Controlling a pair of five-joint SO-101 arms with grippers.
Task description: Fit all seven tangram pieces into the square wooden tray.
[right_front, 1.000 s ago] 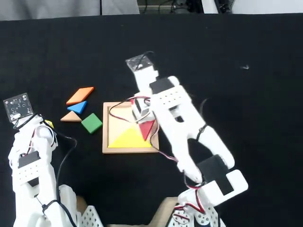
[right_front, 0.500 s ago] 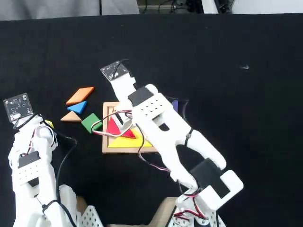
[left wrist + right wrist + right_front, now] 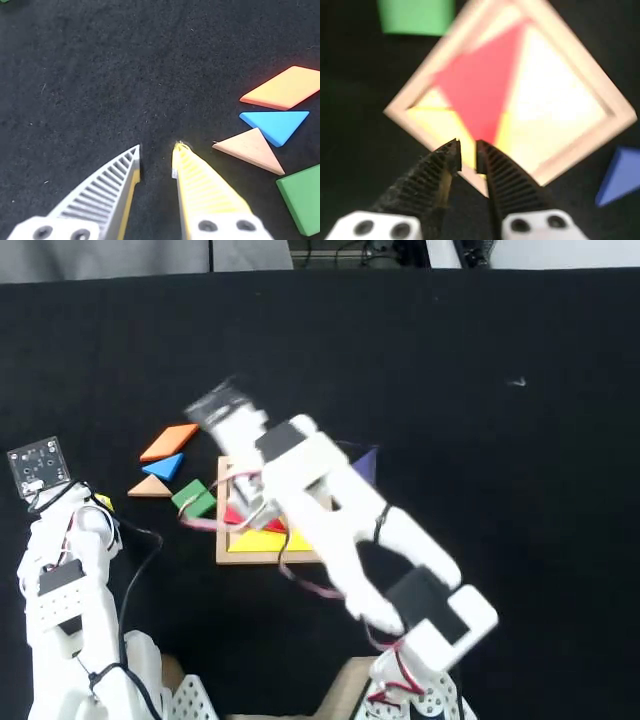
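Observation:
The square wooden tray (image 3: 222,552) holds a yellow triangle (image 3: 262,540). My right gripper (image 3: 468,154) hangs over the tray (image 3: 580,75), shut on one corner of the red triangle (image 3: 480,85), which lies slanted across the yellow triangle (image 3: 437,125). In the high view the red triangle (image 3: 233,515) is at the tray's left side, under the right arm. On the mat left of the tray lie a green square (image 3: 193,500), a tan triangle (image 3: 150,487), a blue triangle (image 3: 165,466) and an orange parallelogram (image 3: 168,440). My left gripper (image 3: 156,152) stands open over bare mat beside these pieces.
A dark blue triangle (image 3: 365,462) lies on the black mat just right of the tray, partly behind the right arm. The left arm (image 3: 60,560) stands at the table's near left. Open mat stretches across the back and right.
The right arm has swung left across the tray, carrying the red triangle from the tray's right side to its left. The left arm has kept still.

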